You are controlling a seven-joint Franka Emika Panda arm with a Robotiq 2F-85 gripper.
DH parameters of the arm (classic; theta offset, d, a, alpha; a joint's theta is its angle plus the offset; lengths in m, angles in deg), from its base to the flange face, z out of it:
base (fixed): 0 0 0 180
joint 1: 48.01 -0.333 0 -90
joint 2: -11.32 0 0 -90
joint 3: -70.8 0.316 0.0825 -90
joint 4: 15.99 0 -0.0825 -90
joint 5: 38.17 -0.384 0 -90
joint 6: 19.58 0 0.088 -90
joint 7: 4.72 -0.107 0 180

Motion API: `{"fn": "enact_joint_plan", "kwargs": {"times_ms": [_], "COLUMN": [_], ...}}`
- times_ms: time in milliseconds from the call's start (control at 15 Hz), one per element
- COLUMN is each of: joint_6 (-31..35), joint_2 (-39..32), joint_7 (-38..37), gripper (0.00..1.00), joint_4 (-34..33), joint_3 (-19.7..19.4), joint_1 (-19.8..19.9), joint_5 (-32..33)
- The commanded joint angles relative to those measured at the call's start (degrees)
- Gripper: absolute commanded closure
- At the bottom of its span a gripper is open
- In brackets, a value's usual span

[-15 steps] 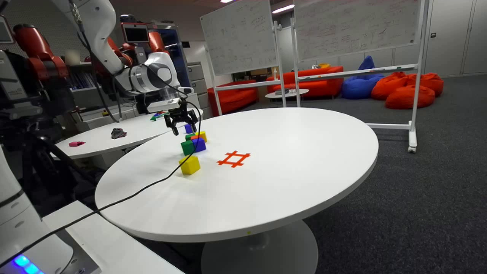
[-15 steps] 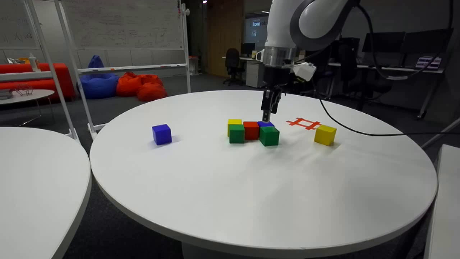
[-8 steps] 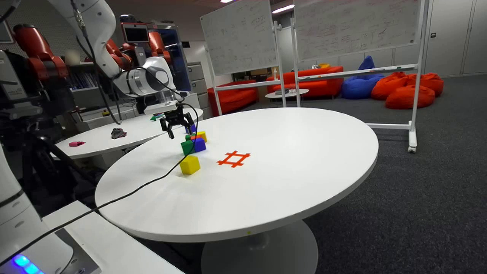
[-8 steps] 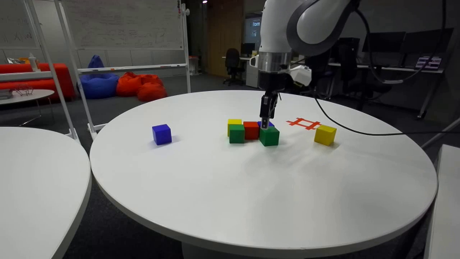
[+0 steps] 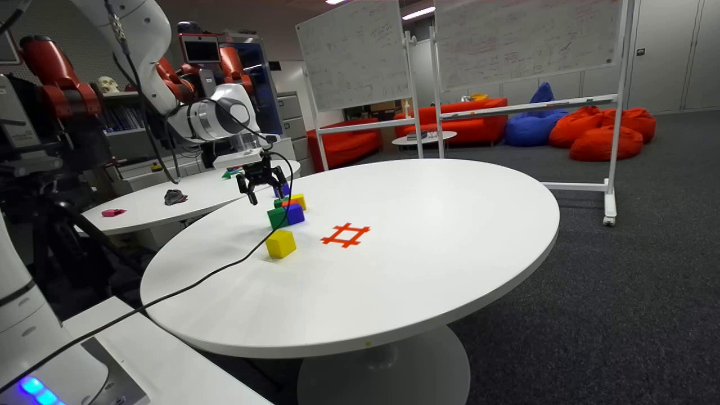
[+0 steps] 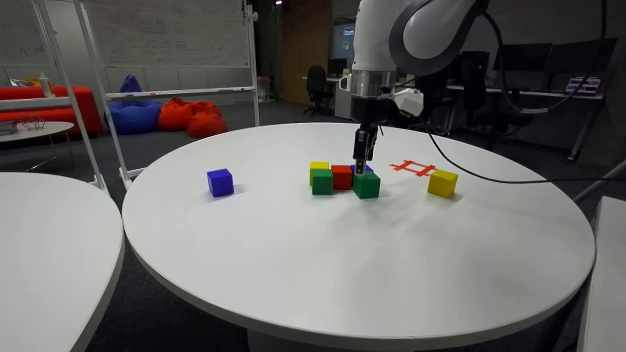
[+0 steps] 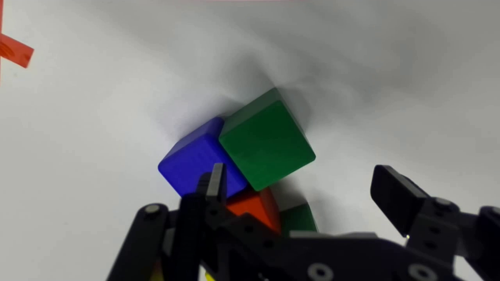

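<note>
Lower than a second ago, the black two-finger gripper [image 7: 300, 168] hangs with a smooth blue cube [image 7: 189, 166] below one fingertip [image 7: 216, 181] and, rightward, a smooth green cube [image 7: 267, 146] set against it between the fingers, probably steadied by their own weight. Spread wide, it grasps and apparently touches nothing.

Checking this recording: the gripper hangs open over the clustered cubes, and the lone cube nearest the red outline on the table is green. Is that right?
Not the colour: the lone cube nearest the red outline is yellow, as both exterior views show. The gripper does hang open over the clustered cubes.
</note>
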Motion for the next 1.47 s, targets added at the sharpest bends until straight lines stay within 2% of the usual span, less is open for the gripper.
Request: {"fn": "enact_joint_plan", "kwargs": {"times_ms": [0,267,867,1000,1400], "joint_6": [-0.15,0.11,-0.18,-0.04,-0.86], "joint_2": [-0.25,-1.21,-1.8,-1.36,-1.7], "joint_7": [0.65,6.16,9.12,7.28,8.0], "gripper": [0.0,0.0,0.0,0.0,0.0], "joint_4": [-0.31,-0.93,-1.14,-0.45,-0.91], "joint_3": [0.53,2.14,3.14,2.73,2.66], "joint_1": [0.49,0.95,0.95,0.46,0.12], "joint_5": [0.34,0.23,0.32,0.25,1.25]}}
